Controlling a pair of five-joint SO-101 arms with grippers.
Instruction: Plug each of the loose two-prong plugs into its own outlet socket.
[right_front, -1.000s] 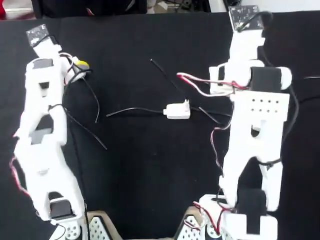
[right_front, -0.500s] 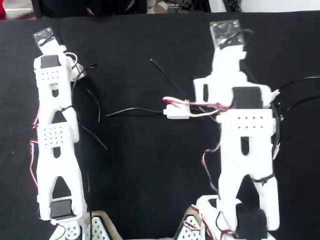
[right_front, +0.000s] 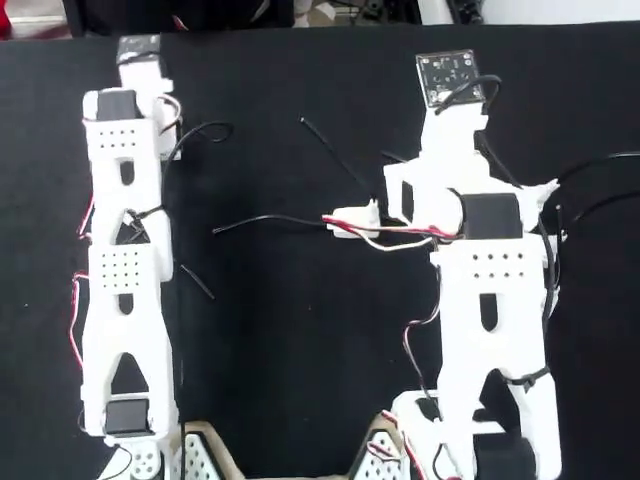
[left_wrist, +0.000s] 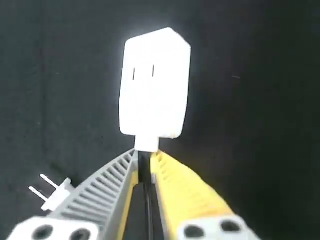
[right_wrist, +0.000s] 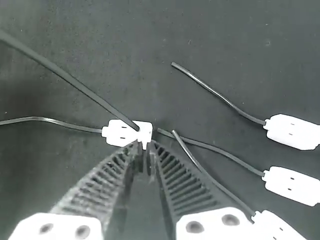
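My left gripper (left_wrist: 145, 161) is shut on the short stub at the base of a white outlet socket (left_wrist: 155, 82), whose two slots face the camera. A loose two-prong plug (left_wrist: 52, 192) lies on the black table beside the grey finger. My right gripper (right_wrist: 145, 149) is shut on nothing, above a small white plug (right_wrist: 127, 133) with a black cord running away from it. In the high view that plug (right_front: 350, 220) lies mid-table against the right arm (right_front: 490, 260). The left arm (right_front: 125, 250) stretches toward the far left.
Three more white sockets (right_wrist: 292, 131) (right_wrist: 290, 186) (right_wrist: 277, 225) on black cords lie side by side near my right gripper. Thin black cords (right_front: 260, 220) (right_front: 330, 150) cross the middle of the black table (right_front: 290, 350). Another cord (right_front: 205, 130) curls by the left arm.
The left arm has swung right and straightened toward the far edge. The right arm has shifted left, closing in on the white plug, which has not moved.
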